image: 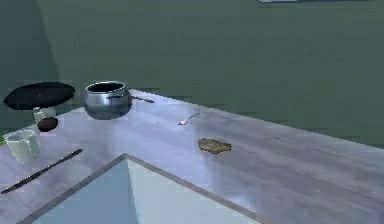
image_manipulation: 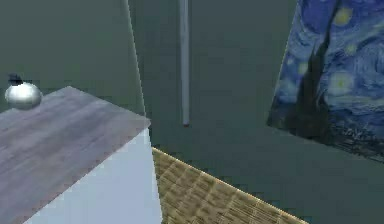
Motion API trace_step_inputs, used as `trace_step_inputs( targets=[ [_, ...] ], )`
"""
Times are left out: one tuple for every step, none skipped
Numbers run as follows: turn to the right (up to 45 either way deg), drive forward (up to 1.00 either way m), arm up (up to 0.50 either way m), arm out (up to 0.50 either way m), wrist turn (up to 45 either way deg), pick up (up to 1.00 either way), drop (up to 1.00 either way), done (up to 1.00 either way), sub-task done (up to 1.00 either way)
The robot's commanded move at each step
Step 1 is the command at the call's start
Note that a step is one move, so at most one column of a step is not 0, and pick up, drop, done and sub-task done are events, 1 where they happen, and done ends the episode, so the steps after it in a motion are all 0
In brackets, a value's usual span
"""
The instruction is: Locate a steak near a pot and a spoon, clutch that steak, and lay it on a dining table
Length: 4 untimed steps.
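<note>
A flat brown steak (image: 214,146) lies on the grey countertop (image: 260,160) in the forward view, right of the middle. A shiny metal pot (image: 107,99) stands further back to the left. Between them lies a small pale spoon (image: 187,121), beyond the steak.
Also on the counter, with a black stool behind it: a white mug (image: 23,145), a dark small lump (image: 46,124) and a long dark utensil (image: 42,170) at the left. In the arm side view, a counter end (image_manipulation: 70,140) bears a shiny kettle (image_manipulation: 22,95); a parquet floor (image_manipulation: 215,195) and a starry painting (image_manipulation: 335,75) lie beyond.
</note>
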Motion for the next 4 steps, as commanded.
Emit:
trace_step_inputs(
  targets=[
    [-45.0,0.00,0.00,0.00,0.0,0.00,0.00,0.00,0.00],
    [-12.0,0.00,0.00,0.00,0.0,0.00,0.00,0.00,0.00],
    [0.0,0.10,0.00,0.00,0.0,0.00,0.00,0.00,0.00],
    [-18.0,0.00,0.00,0.00,0.0,0.00,0.00,0.00,0.00]
  ],
)
